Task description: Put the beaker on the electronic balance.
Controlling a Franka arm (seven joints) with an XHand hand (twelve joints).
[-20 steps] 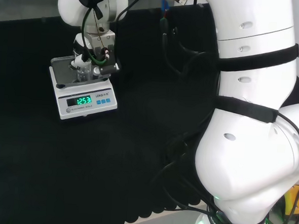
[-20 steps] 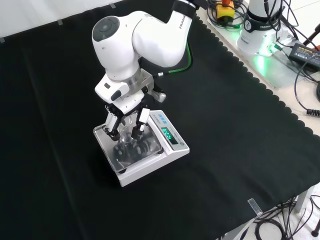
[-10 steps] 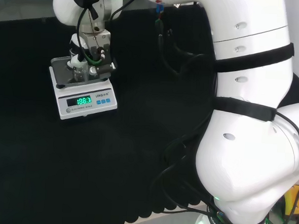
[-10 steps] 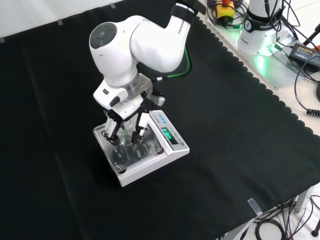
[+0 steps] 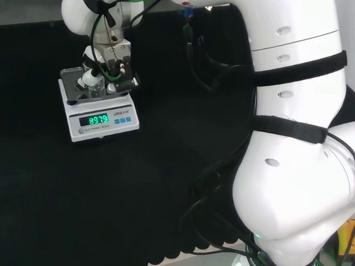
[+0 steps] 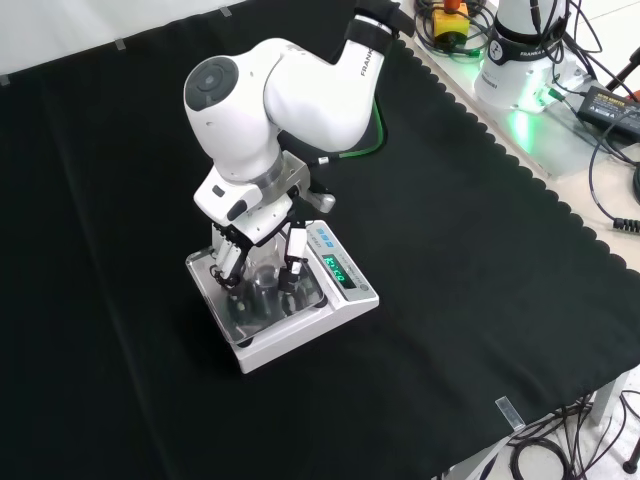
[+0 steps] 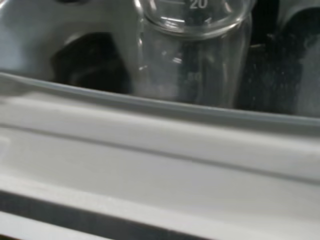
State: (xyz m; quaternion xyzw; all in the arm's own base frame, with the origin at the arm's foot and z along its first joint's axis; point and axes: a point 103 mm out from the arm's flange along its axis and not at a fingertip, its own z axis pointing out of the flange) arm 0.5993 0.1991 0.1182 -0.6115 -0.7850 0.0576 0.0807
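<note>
A small clear glass beaker (image 6: pixel 265 282) stands upright on the steel pan of the white electronic balance (image 6: pixel 345 277), left of centre on the black cloth. The hand (image 6: pixel 260 228) hangs straight above it, open. Its fingers (image 6: pixel 228 264) point down and are spread to either side of the glass. In the head view the beaker (image 5: pixel 94 87) sits on the balance (image 5: pixel 100 121) at the far left, under the hand (image 5: pixel 112 66). The wrist view shows the beaker (image 7: pixel 192 55) close up, resting on the pan behind the balance's white rim (image 7: pixel 160 150).
The arm's big white link (image 6: pixel 290 95) reaches over the balance from the front view's top. Off the cloth's scalloped edge at upper right are the arm's base (image 6: pixel 520 60), cables and a power brick (image 6: pixel 610 100). Black cloth (image 6: pixel 480 300) surrounds the balance.
The fingers have spread away from the beaker, which stays on the pan. The wrist has turned a little, and the balance's green display has changed.
</note>
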